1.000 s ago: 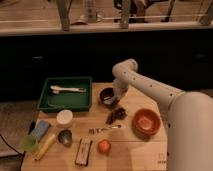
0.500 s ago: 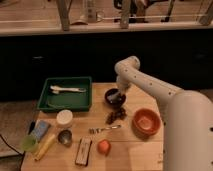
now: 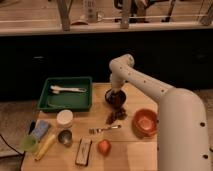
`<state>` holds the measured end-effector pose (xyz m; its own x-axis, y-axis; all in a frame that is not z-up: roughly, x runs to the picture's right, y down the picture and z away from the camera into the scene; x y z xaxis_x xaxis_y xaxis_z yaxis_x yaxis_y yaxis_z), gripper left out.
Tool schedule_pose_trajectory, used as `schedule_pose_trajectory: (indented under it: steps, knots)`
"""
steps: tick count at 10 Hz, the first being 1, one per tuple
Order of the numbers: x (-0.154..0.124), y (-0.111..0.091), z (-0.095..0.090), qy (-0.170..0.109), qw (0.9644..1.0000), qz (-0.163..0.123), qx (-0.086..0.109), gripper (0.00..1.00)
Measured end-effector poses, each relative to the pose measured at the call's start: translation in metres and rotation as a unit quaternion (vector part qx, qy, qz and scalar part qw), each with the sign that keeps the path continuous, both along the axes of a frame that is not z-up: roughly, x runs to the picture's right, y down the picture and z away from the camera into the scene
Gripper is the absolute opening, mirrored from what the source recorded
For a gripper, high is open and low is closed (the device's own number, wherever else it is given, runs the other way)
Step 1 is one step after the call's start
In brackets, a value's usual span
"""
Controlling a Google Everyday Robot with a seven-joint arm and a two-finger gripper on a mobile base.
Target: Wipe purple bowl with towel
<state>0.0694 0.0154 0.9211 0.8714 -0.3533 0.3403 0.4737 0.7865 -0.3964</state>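
In the lower part of the frame lie an orange-red fruit (image 3: 103, 147) and a fork (image 3: 105, 129), with the orange bowl (image 3: 145, 122) at lower right. None of these concern me. Just above the fork sits a dark brown clump (image 3: 116, 115), and directly above that, at the centre of the frame, is the purple bowl (image 3: 108, 96), right of the green tray (image 3: 65, 105). My gripper (image 3: 117, 94) points straight down into the bowl's mouth, so the bowl lies directly beneath me with its rim showing on both sides of my gripper. The wipe will likely be a small circling inside that rim. I cannot make out the towel; I judge it is under my gripper inside the bowl, and I cannot tell whether I am clamped on it. A second ago I was already at the bowl's mouth; since then I have only shifted a little across it.
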Motion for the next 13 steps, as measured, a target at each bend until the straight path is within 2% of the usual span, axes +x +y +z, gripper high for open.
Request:
schedule_pose_trajectory:
  steps: [3,6,8,10,13]
  knots:
    - [0.011,0.01,-0.023,-0.009,0.9999,-0.01,-0.01,0.0]
    - [0.02,0.013,-0.034,-0.006,0.9996,-0.017,-0.021,0.0]
    - [0.04,0.008,-0.032,0.011,0.9997,-0.007,-0.021,0.0]
    - [0.052,-0.004,-0.02,0.031,0.9994,0.008,-0.012,0.0]
    - [0.056,-0.02,-0.008,0.029,0.9994,0.018,0.007,0.0]
